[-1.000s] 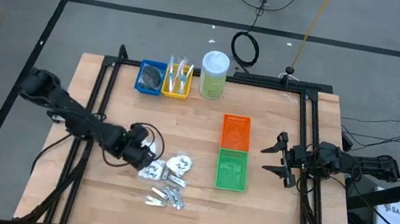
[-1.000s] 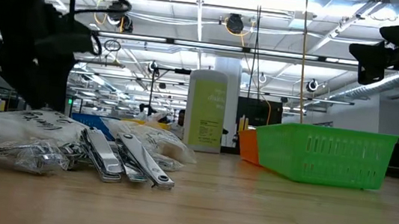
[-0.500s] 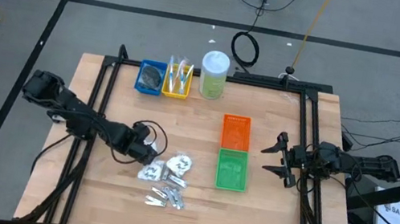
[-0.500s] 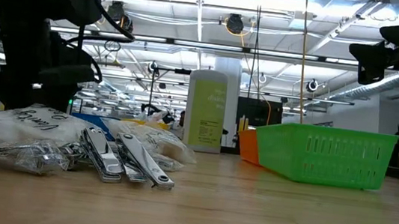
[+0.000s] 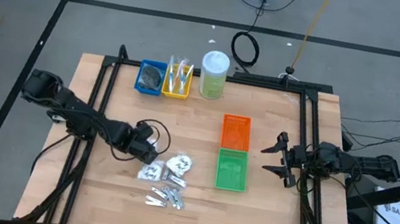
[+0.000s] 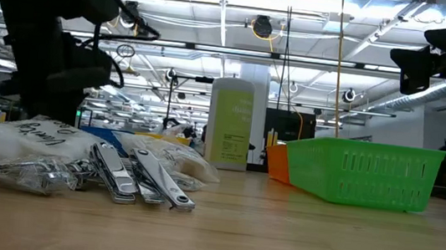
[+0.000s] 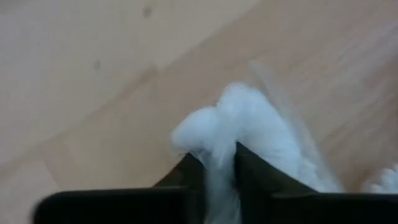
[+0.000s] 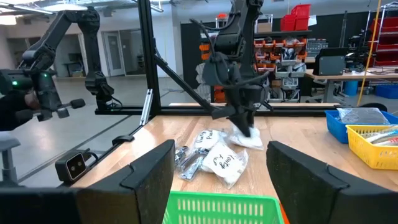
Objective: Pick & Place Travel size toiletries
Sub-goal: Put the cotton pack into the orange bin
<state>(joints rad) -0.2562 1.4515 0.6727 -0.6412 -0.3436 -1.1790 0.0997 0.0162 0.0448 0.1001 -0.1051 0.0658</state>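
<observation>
Currently on the table (image 5: 263, 220): left gripper (image 7: 217, 168) low over the board beside the heap of toiletries, its fingers (image 7: 252, 171) pinched narrow on a white packet (image 7: 249, 124), which bulges out past the tips.

Heap (image 5: 166, 178): white packets with dark print, touching one another; just in front of them, silvery nail clippers (image 6: 137, 178) lying flat on the wood.

Right gripper (image 5: 280, 160): off to the table's right side beside the green tray (image 5: 232, 170), raised, fingers (image 8: 149, 171) spread wide, empty.

Trays: orange tray (image 5: 236, 131) touching the green one on its far side. Blue tray (image 5: 150, 78) holds a dark grey pad; yellow tray (image 5: 178, 80) just beside it holds slim sticks standing tilted.

Jar (image 5: 213, 74): upright, white lid, just beside the yellow tray.
</observation>
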